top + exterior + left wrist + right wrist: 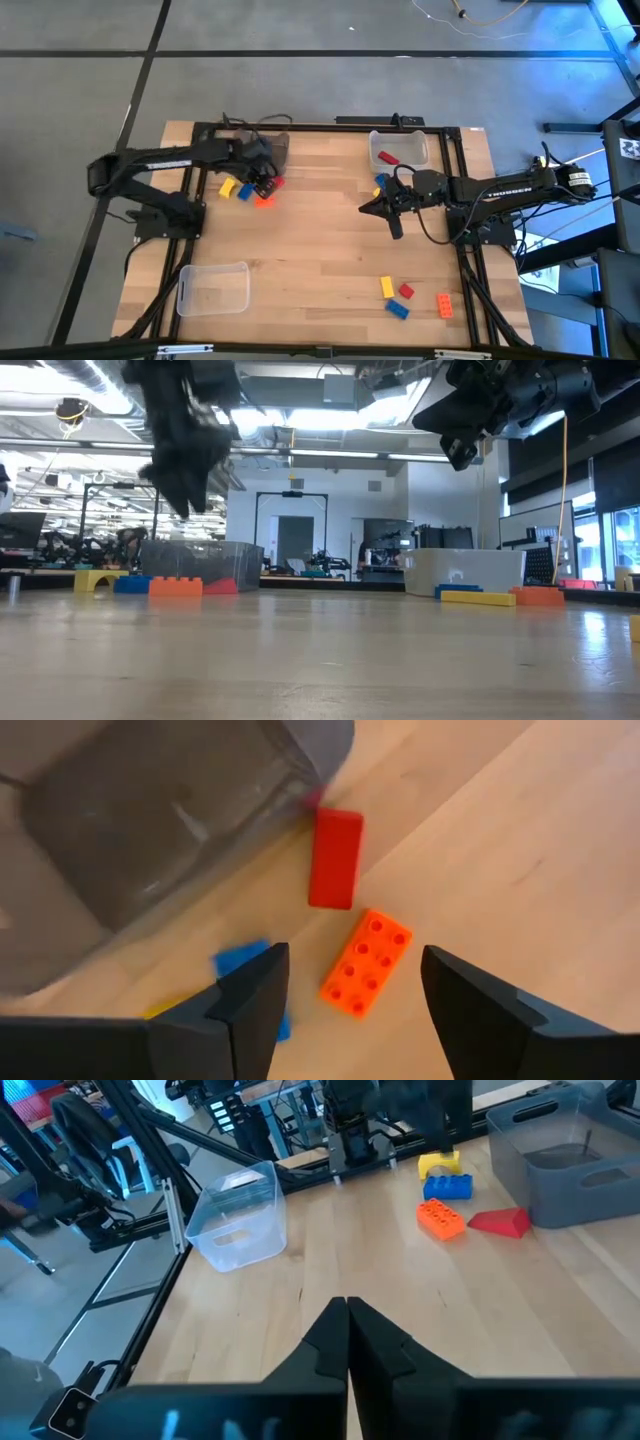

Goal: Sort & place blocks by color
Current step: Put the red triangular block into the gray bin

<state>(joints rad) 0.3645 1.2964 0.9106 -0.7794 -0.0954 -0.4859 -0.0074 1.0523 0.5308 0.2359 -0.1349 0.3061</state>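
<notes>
Since your left gripper (345,985) hangs partly open and empty right over the orange block (366,963) at upper left of the high view, you're lined up for a grab. Right of center, your right gripper (385,207) is pinched shut, holding nothing, probably just waiting. The readable writing I can make out is TROSSEN, on your right arm.

The high view looks straight down on the whole wooden table (320,240) from well above; the low view sits at table-top height, facing level across it into the room; the left wrist view looks closely down on an orange block (367,963) and a red block (335,857); the right wrist view faces across the table, sharing that orange block (441,1218) from farther off.
</notes>
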